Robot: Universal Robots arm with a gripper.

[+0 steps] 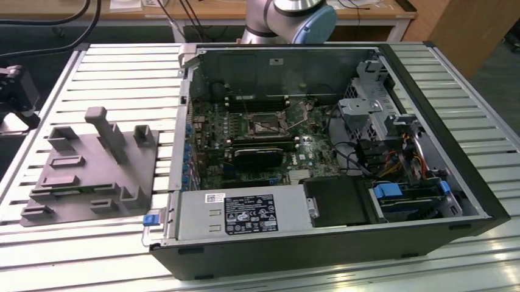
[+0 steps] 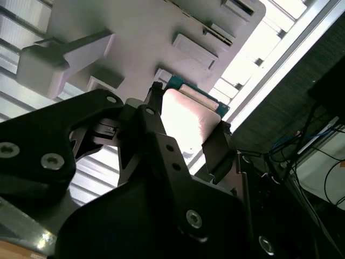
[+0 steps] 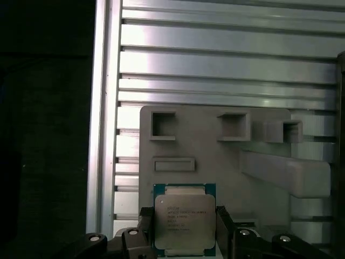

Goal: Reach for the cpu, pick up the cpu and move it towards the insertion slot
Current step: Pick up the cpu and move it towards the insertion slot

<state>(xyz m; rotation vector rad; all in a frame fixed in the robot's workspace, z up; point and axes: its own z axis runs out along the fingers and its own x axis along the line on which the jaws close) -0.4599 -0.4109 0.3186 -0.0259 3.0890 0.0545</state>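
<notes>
In both wrist views my gripper is shut on the cpu, a square chip with a silvery-beige lid and a green rim. One black finger presses each side of it. In the second wrist view the cpu looks pale and sits between the fingers, held off the grey moulded tray behind it. The tray lies on the slatted table at the exterior view's left. The insertion slot is a dark square socket with a silver bracket on the motherboard inside the open computer case.
The open computer case takes up the exterior view's middle and right, with a power supply, cables and drive bays inside. A tall post rises from the tray. The arm's base stands behind the case. My black gripper is at the left edge.
</notes>
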